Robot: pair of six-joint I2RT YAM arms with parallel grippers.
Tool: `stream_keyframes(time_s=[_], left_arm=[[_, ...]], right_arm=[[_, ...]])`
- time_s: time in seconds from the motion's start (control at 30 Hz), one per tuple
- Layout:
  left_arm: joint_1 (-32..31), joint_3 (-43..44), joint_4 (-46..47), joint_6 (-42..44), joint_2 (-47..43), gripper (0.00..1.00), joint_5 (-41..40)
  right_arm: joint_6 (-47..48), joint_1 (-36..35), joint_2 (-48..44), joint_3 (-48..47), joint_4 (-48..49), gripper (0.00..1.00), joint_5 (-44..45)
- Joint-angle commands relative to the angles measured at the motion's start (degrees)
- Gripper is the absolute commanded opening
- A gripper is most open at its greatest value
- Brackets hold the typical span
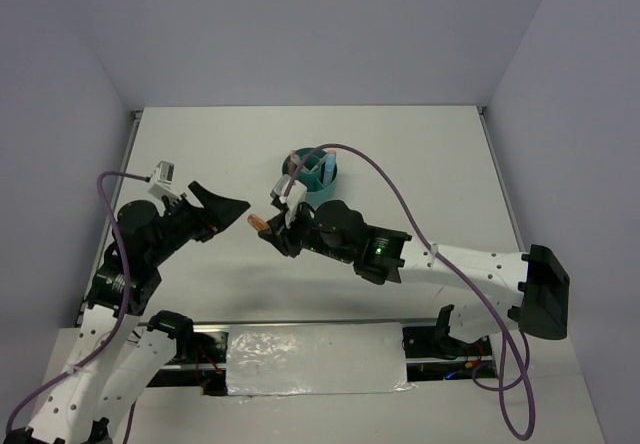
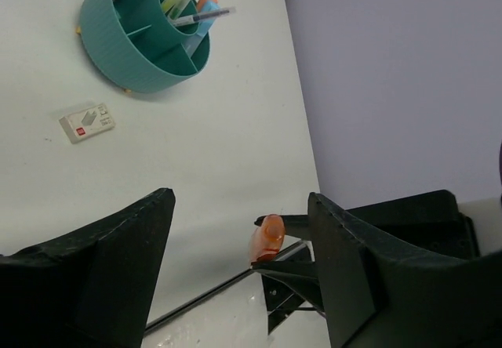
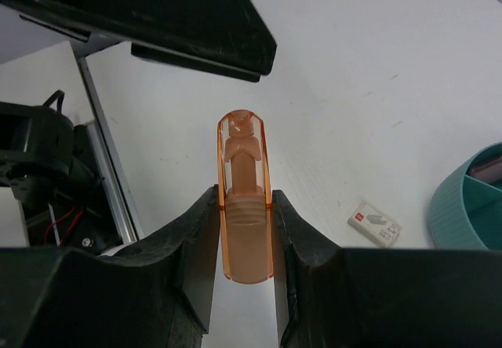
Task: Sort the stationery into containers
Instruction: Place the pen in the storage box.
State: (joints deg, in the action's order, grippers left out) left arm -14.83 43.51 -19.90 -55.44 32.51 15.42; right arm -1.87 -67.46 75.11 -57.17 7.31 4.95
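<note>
My right gripper (image 3: 245, 197) is shut on a stubby translucent orange cap (image 3: 244, 199) and holds it above the table. In the top view the right gripper (image 1: 270, 227) holds the cap (image 1: 258, 222) just right of my left gripper (image 1: 228, 210). The left gripper (image 2: 239, 242) is open and empty. The orange cap (image 2: 268, 236) shows between its fingers (image 2: 110, 262) but lies farther off, not touching them. The round teal organizer (image 1: 316, 172) stands behind the right gripper. It holds pens and an orange item in its compartments (image 2: 149, 30). Its rim shows in the right wrist view (image 3: 471, 207).
A small white rectangular eraser with a red mark (image 2: 87, 121) lies flat on the table near the organizer; it also shows in the right wrist view (image 3: 374, 223). The left gripper's black fingers (image 3: 157, 11) hang just beyond the cap. The table's near edge has a metal rail (image 3: 110, 168).
</note>
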Motion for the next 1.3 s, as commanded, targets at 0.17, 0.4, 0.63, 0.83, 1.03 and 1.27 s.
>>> stream_keyframes(time_s=[0.17, 0.4, 0.63, 0.83, 1.03, 1.27], left_arm=[[-3.5, 2.8, 4.8, 2.5, 2.7, 0.76, 2.3], [-9.9, 3.4, 5.8, 2.7, 5.4, 0.35, -2.6], [-11.1, 7.3, 4.5, 8.1, 8.4, 0.00, -9.0], [-11.0, 9.1, 10.1, 19.5, 15.0, 0.00, -23.0], [-10.7, 13.7, 29.7, 29.1, 33.2, 0.00, -20.7], [-8.6, 24.0, 34.6, 29.6, 52.1, 0.00, -21.8]], right_arm=[[0.8, -1.0, 2.4, -8.1, -2.1, 0.05, 5.5], [1.3, -1.4, 6.6, -13.9, -4.7, 0.05, 7.4], [0.9, -1.4, 6.8, -12.2, -4.2, 0.31, 7.0], [-7.8, 5.5, -3.4, -0.9, -4.2, 1.00, 11.0], [-10.9, 10.4, -21.6, 11.0, -10.3, 1.00, 17.6], [-10.9, 11.2, -35.8, 15.4, -18.6, 1.00, 20.4]])
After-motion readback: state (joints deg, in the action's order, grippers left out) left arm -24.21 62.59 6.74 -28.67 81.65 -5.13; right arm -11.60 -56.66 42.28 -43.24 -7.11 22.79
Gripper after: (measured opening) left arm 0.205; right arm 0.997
